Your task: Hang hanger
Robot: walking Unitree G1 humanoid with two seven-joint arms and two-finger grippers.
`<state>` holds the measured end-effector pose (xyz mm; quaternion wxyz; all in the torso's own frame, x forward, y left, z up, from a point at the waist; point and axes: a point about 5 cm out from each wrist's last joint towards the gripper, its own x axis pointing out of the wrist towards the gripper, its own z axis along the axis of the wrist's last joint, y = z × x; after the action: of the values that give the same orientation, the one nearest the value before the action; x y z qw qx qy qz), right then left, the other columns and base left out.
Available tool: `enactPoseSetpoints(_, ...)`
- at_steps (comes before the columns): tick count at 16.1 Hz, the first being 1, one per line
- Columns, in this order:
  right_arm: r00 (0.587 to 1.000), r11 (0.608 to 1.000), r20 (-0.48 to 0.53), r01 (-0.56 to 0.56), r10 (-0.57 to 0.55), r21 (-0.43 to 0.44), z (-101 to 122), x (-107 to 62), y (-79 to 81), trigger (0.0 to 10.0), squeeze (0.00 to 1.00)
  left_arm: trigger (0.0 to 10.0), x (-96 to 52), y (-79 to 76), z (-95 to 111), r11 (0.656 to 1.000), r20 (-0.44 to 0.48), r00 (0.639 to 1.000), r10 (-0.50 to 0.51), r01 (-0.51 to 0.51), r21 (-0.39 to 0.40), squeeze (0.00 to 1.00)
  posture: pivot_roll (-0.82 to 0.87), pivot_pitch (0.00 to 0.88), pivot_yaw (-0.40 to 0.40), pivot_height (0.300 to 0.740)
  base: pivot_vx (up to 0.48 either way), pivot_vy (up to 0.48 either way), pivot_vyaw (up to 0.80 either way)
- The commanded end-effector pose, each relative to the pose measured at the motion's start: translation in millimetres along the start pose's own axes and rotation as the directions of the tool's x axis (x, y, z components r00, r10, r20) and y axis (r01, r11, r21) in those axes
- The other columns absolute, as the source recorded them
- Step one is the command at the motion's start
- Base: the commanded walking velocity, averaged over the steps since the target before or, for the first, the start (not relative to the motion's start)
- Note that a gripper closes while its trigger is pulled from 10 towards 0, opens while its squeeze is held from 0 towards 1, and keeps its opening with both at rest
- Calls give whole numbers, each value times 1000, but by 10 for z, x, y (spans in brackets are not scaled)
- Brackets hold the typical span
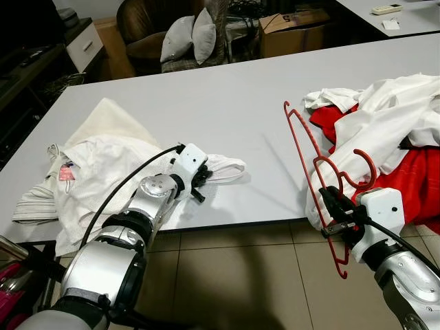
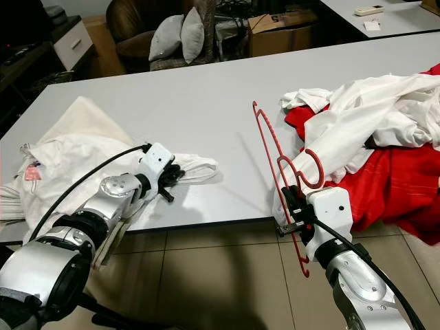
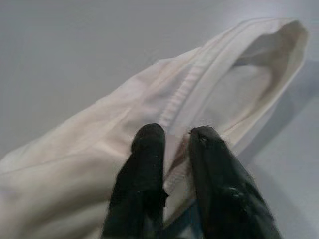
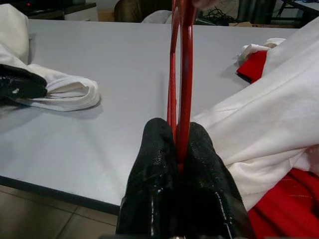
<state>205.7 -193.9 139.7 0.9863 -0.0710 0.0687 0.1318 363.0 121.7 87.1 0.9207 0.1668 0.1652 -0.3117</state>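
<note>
The right gripper (image 1: 335, 206) has its fingers (image 4: 154, 164) clamped on a thin red wire hanger (image 1: 302, 141), tilted over the counter (image 1: 227, 110) edge. The left gripper (image 3: 174, 149) seemingly pinches a white garment's (image 3: 199, 94) hem.

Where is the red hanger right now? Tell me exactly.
The red hanger is clamped in the right tool, held upright over the table's near edge on the robot's right, beside the pile of white and red clothes.
</note>
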Motion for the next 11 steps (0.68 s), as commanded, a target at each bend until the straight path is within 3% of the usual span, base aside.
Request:
enactPoseSetpoints(1,1000,1000,3,-21,21,-1,24,20,32,10000,0,10000,-36,72,-47,998,-26,998,57,-56,31,1000,-227,0,179,740,0,0,0)
enactPoseSetpoints(2,1000,1000,2,-22,22,-2,21,17,35,10000,0,10000,-42,92,-66,995,-41,995,90,-89,45,1000,-227,0,179,740,0,0,0)
enactPoseSetpoints(3,1000,1000,1,-23,23,-2,20,14,37,10000,0,10000,-45,99,-87,993,-54,992,110,-107,47,0,-231,0,180,740,0,0,0)
enactPoseSetpoints(10,1000,1000,4,-26,26,-10,38,17,20,10000,0,9765,-24,3,-213,994,-128,987,100,-95,45,0,-243,0,179,740,0,0,0)
enactPoseSetpoints(11,1000,1000,3,-28,28,-13,34,19,21,10000,0,3569,-25,-18,-245,996,-151,985,79,-73,47,0,-244,0,177,740,0,0,0)
